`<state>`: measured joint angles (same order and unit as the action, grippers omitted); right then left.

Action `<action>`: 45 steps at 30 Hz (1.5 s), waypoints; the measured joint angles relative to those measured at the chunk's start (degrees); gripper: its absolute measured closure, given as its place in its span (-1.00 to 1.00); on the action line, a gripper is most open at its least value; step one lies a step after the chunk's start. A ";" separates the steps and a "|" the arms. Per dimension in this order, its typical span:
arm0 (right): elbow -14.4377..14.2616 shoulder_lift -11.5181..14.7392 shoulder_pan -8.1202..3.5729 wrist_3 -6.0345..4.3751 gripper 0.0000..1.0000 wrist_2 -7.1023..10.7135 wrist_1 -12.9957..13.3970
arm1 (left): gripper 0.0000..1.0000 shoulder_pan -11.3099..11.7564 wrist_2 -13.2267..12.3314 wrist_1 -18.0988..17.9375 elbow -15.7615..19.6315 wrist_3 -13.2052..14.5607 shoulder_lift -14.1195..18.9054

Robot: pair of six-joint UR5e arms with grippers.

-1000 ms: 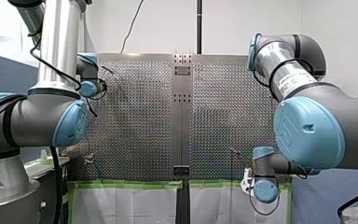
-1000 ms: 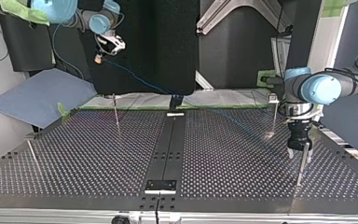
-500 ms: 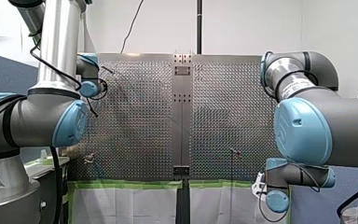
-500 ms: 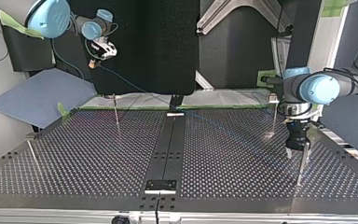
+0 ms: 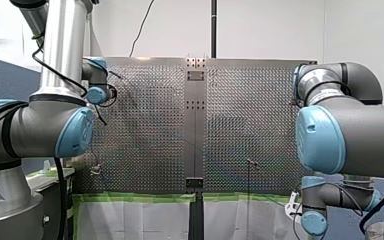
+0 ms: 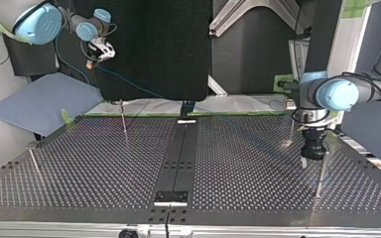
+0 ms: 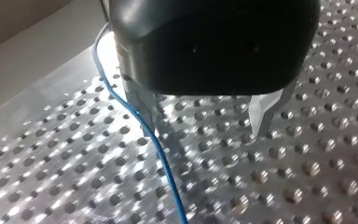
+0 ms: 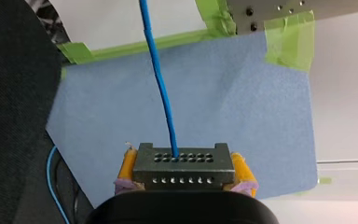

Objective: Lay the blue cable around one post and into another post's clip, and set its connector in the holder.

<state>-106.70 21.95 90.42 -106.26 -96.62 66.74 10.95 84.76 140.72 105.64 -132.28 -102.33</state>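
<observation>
My right gripper [image 8: 185, 168], clamped on the connector [image 8: 182, 179], has carried the blue cable [image 8: 161, 88] toward the top view's left. My left gripper [image 7: 204, 119], fingers [image 7: 261, 116] apart, seems barely shifted.

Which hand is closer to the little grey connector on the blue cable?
Right. My right hand grips the connector between its yellow pads, raised beyond the table's edge; my left hand hovers open, low over the table, far from it.
</observation>
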 joint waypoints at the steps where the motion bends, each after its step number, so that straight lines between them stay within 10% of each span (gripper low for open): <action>1: 0.04 0.02 -0.39 0.39 1.00 0.32 0.06 | -1.00 -0.20 -0.28 0.16 0.00 -0.04 0.00; 7: 0.60 1.17 -1.51 2.37 1.00 3.07 0.08 | -1.00 -1.92 -1.24 1.69 -0.01 -0.20 0.00; 26: 2.11 3.67 0.59 3.87 1.00 12.42 0.40 | -1.00 -6.13 5.11 10.26 0.15 3.48 0.00; 45: 3.22 3.75 1.73 3.41 1.00 13.36 -1.10 | -1.00 -8.79 11.52 8.01 7.98 6.39 4.72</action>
<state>-103.48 25.69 92.15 -102.86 -83.25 65.65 2.15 96.29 148.73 113.62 -125.88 -97.62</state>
